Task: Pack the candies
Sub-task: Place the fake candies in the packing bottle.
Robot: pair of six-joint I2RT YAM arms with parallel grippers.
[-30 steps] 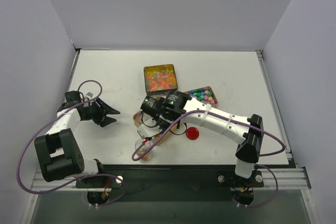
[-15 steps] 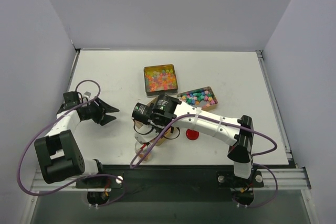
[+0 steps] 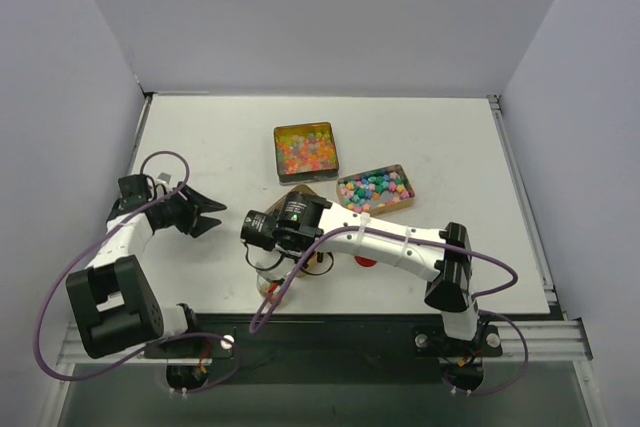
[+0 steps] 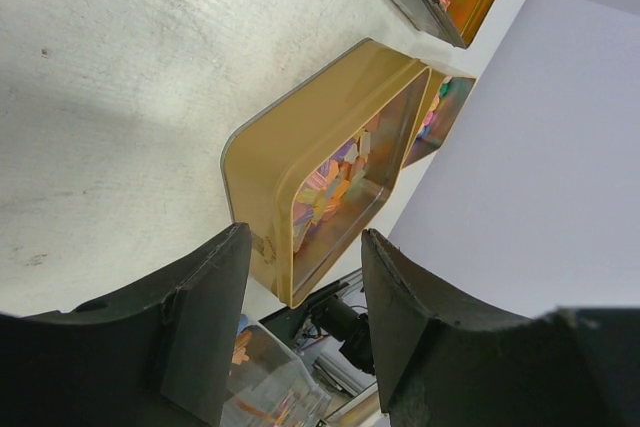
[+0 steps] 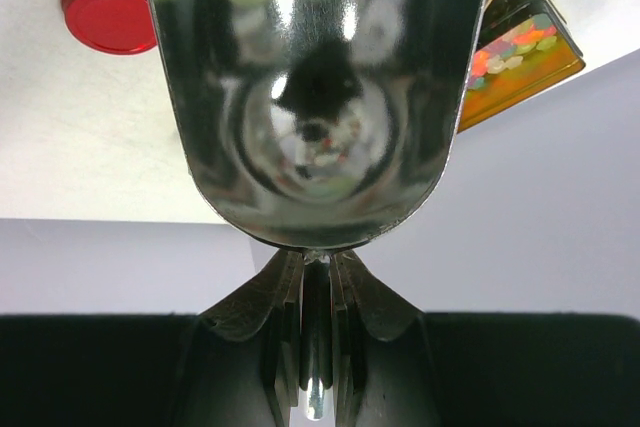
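Left jaws stand apart and grip nothing, low over the white tabletop (image 3: 220,137) close to its left edge, pointing toward the middle. Right jaws are pressed together on the thin handle of a shiny rounded metal scoop (image 5: 315,97), held out over the tabletop between its middle and its near edge.

The candies (image 3: 305,150), tiny sweets in orange, yellow, red, pink, green and blue, lie in three tins. A square dark metal tin (image 3: 276,152) sits just beyond the middle of the tabletop, toward the far edge. A rectangular gold tin (image 3: 378,207) sits nearer the right edge, close beside the square one. A third gold tin with rounded corners (image 4: 270,172), largely covered by the right arm (image 3: 390,239) from above, lies between the square tin and the near edge; the left wrist view shows pastel sweets inside it.

A clear plastic tub (image 4: 270,387) with a few coloured pieces in it stands beside that tin toward the near edge. A flat round red lid (image 5: 108,12) lies on the tabletop, partly under the right arm.
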